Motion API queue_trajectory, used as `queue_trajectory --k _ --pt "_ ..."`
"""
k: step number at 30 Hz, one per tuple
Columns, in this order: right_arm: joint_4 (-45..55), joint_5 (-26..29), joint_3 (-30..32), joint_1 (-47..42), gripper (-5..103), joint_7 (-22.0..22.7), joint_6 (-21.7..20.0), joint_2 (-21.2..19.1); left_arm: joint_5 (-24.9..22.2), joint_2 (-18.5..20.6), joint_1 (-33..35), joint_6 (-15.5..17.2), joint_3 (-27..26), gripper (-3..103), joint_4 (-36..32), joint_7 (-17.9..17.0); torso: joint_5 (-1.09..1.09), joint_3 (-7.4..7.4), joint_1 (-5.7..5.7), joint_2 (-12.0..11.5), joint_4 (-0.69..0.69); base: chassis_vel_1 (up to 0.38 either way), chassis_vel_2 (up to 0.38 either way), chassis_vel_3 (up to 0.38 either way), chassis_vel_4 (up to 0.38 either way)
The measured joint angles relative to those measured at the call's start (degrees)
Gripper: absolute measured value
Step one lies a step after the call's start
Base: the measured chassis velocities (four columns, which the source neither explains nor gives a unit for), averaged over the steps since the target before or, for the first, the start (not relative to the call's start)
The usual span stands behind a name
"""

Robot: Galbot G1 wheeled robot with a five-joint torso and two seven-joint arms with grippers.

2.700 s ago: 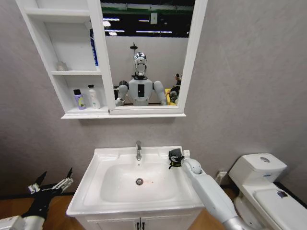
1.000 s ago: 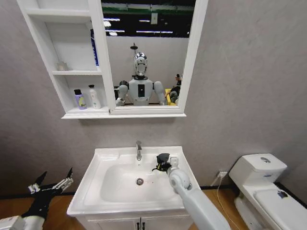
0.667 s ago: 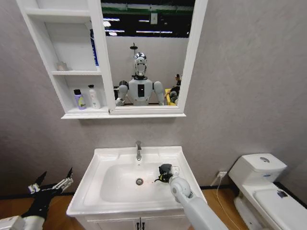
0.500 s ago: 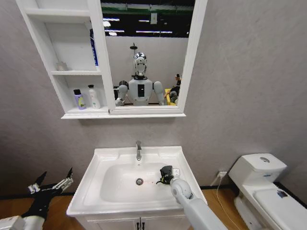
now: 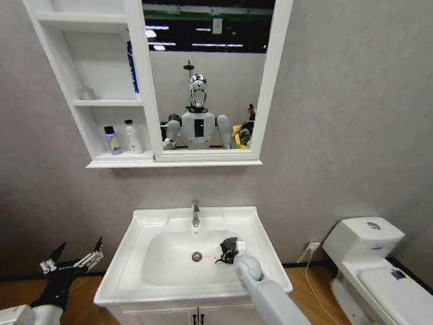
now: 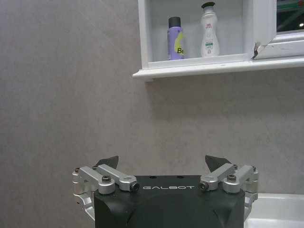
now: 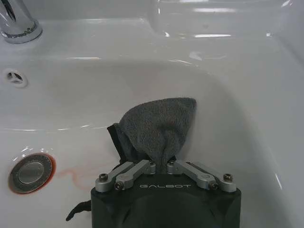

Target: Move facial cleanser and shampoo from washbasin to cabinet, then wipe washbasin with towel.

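On the far left, the left gripper (image 5: pixel 71 261) hangs low beside the washbasin (image 5: pixel 128 254), where it was a few seconds ago; its jaws are spread wide and hold nothing. It looks parked.

Up on the cabinet (image 5: pixel 91 101), the purple bottle (image 5: pixel 111 141) and the white bottle (image 5: pixel 132 137) stand side by side on the lowest shelf, unchanged across the views. I judge the moving half of the task done, though the labels are too small to say which is the cleanser and which the shampoo.

The change is in the middle. The right gripper (image 5: pixel 229 249) has come off the back right corner of the rim, near the tap (image 5: pixel 195 212), and dropped into the bowl. It now sits on the right slope, near the drain (image 5: pixel 197 256). Its jaws are pressed together on the towel (image 7: pixel 159 128), which fans out ahead of them and lies against the white wall of the bowl.

A faint reddish smear (image 7: pixel 71 172) rings the drain and trails toward the cloth. The wiping seems to be under way, with that stain not yet reached.
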Motion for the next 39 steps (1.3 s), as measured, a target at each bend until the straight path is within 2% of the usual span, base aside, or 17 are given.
queue_trajectory --k 16,31,33,34,39 --pt "-7.7 -1.3 -1.3 2.9 5 -2.1 0.7 5.9 0.0 0.0 0.0 0.0 0.0 100 0.0 0.0 0.0 0.0 0.0 0.0 0.01 0.0 0.0 0.0 0.0" --pt "-19.1 -6.3 -3.5 7.2 5 -8.6 5.1 12.9 0.0 0.0 0.0 0.0 0.0 100 0.0 0.0 0.0 -0.01 0.0 0.0 0.0 0.0 0.0 0.0 0.0" --pt "-21.8 -7.1 -3.9 8.1 5 -10.3 5.9 14.7 0.0 0.0 0.0 0.0 0.0 100 0.0 0.0 0.0 -0.01 0.0 0.0 0.02 0.0 0.0 0.0 0.0" --pt "-22.8 -7.5 -3.9 8.4 5 -10.8 6.3 15.3 0.0 0.0 0.0 0.0 0.0 100 0.0 0.0 -0.01 -0.02 0.0 0.0 -0.03 0.0 0.0 0.0 0.0" --pt "-24.5 -8.2 -4.2 8.9 5 -12.1 7.2 15.7 0.0 0.0 0.0 0.0 0.0 100 0.0 0.0 -0.01 -0.03 -0.02 0.0 -0.01 0.0 0.0 0.0 0.0"
